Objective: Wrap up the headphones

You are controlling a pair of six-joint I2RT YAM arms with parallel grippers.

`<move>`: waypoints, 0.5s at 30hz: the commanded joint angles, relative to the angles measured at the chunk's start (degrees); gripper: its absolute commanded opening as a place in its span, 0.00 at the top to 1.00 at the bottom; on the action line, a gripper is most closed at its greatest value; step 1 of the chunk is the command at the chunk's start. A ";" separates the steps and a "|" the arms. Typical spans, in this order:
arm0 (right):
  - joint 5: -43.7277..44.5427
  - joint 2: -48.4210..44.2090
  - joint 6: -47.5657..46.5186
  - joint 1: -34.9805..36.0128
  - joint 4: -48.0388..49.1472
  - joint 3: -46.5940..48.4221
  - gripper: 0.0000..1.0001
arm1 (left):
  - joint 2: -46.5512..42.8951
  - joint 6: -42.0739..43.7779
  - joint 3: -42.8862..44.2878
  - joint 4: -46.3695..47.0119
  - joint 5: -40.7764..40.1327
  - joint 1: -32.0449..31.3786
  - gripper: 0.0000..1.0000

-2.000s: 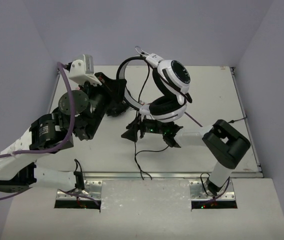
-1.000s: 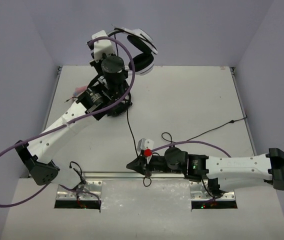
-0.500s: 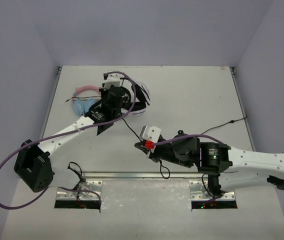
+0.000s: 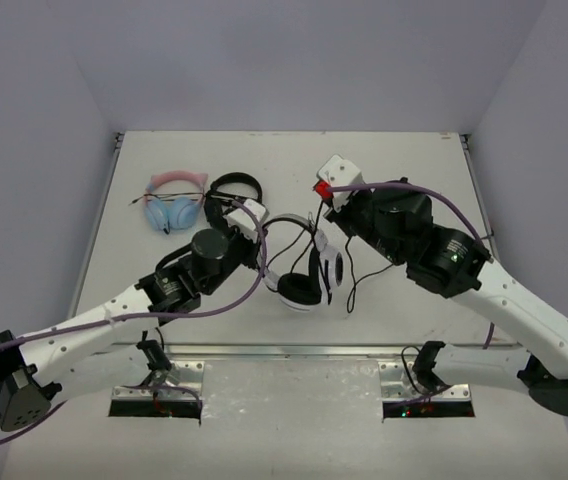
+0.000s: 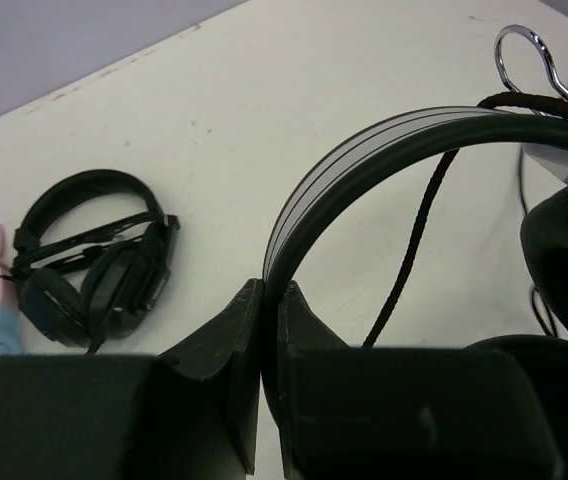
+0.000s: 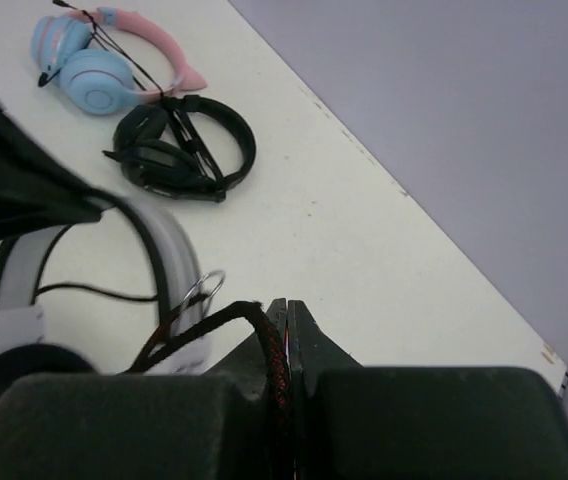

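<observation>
The white headphones (image 4: 302,288) with black cushions hang just above the table's middle. My left gripper (image 4: 263,243) is shut on their headband (image 5: 384,150), the band pinched edge-on between the jaws of that gripper (image 5: 271,290). My right gripper (image 4: 325,222) sits just right of the band, shut on the thin black braided cable (image 6: 214,325). In the right wrist view the cable runs from the closed gripper (image 6: 286,305) leftward to the white headband (image 6: 169,250). A slack length of cable (image 4: 352,285) dangles right of the ear cups.
A pink-and-blue cat-ear pair (image 4: 174,200) and an all-black pair (image 4: 234,190) lie at the back left, close behind my left wrist. The black pair (image 5: 94,270) shows left of the jaws. The table's right edge rail (image 4: 484,230) lies beyond my right arm.
My left arm has carried the headphones from the back left forward to the middle. My right arm has swung from the front up to the headband, holding the cable. Both other pairs are now uncovered.
</observation>
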 commanded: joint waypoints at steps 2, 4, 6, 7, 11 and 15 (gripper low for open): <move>0.12 2.18 -6.81 -5.20 1.89 3.28 0.99 | -6.55 -1.97 1.57 -5.53 -2.98 -4.08 1.00; -1.88 2.71 -5.94 -8.46 2.34 3.45 0.99 | -8.32 -2.15 2.80 -9.39 -1.94 -4.17 1.00; -2.69 3.76 -5.06 -9.25 1.81 5.11 0.99 | -8.86 -2.50 5.26 -14.31 -1.41 -4.17 1.00; -2.69 4.11 -5.06 -9.61 1.81 5.64 0.99 | -8.51 -2.59 5.96 -16.07 -0.54 -4.17 1.00; -3.47 7.10 -3.57 -13.29 0.94 7.93 0.99 | -5.96 -2.41 8.43 -23.28 4.04 -4.26 1.00; -4.71 5.71 1.08 -19.61 3.99 2.59 0.99 | -8.59 -5.31 9.21 -26.88 -5.85 -4.26 0.99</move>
